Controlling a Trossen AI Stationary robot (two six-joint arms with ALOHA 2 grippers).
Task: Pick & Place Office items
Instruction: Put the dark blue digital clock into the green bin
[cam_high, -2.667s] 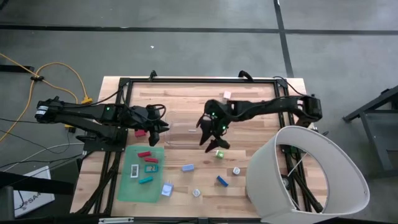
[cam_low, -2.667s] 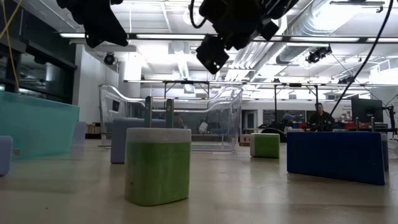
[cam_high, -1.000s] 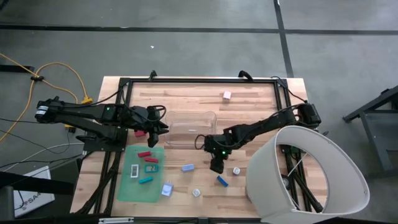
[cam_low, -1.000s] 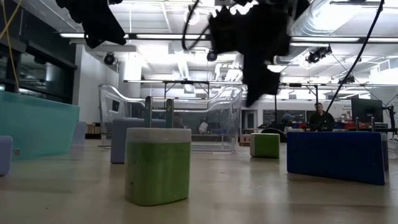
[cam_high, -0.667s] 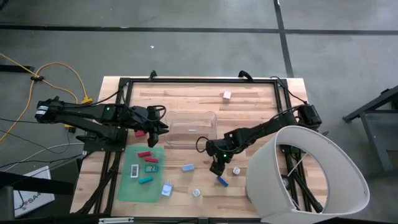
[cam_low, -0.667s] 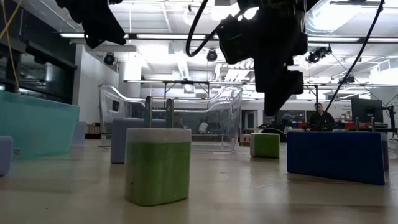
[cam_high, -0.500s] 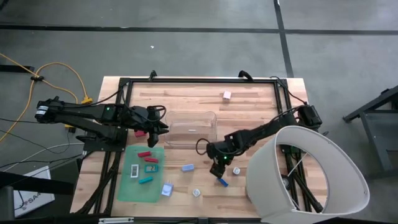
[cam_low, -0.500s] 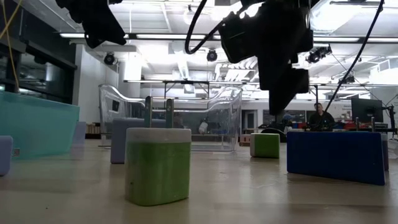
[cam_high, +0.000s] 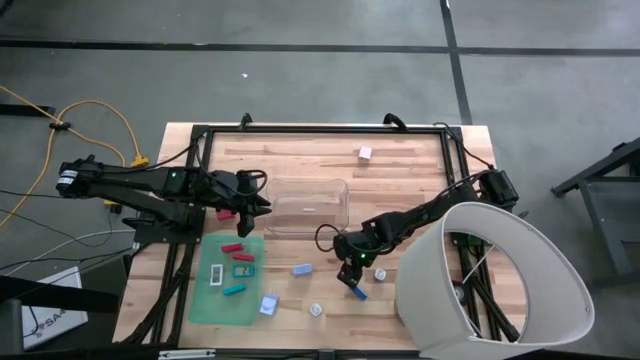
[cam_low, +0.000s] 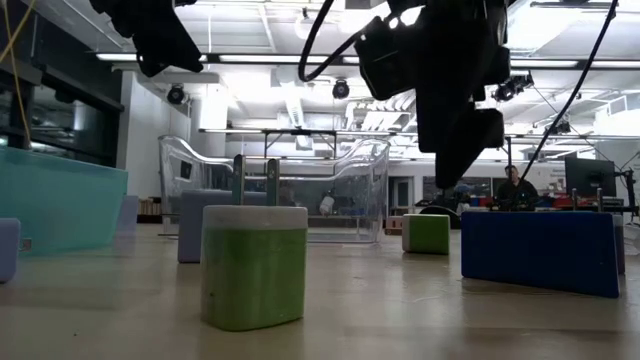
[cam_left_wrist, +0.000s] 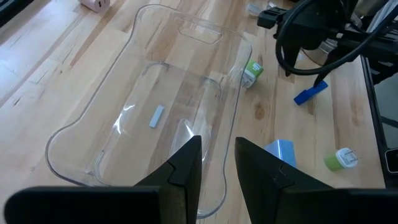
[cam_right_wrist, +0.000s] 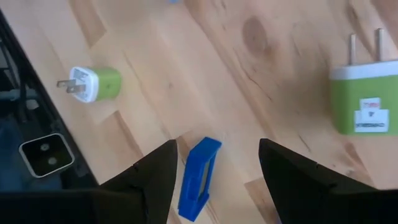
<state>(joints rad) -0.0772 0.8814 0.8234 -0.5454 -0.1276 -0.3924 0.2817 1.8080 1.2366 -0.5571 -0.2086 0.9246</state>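
Observation:
The office items lie scattered on the table's near half. A blue clip-like piece (cam_high: 357, 291) lies flat on the wood, and my right gripper (cam_high: 350, 277) hangs just above it, open. In the right wrist view its fingers stand on either side of the blue piece (cam_right_wrist: 199, 174) without touching it. Two green plug adaptors (cam_right_wrist: 365, 106) (cam_right_wrist: 93, 84) lie nearby. Red, teal and white pieces rest on the green mat (cam_high: 205, 305). My left gripper (cam_high: 262, 203) hovers over the left end of the clear bin (cam_high: 307, 208), its fingers (cam_left_wrist: 186, 165) a narrow gap apart with nothing between them.
A small grey-blue piece (cam_left_wrist: 156, 116) lies inside the bin. A pink piece (cam_high: 365, 153) sits at the far side. Pale blue pieces (cam_high: 301, 269) (cam_high: 268, 305) lie right of the mat. A large white drum-shaped shade (cam_high: 490, 280) covers the near right corner.
My right gripper has gone well toward the table's near edge and well down, rolling about its own axis, and now stands over the blue piece. Its fingers have stayed wide apart. Nothing on the table has moved.

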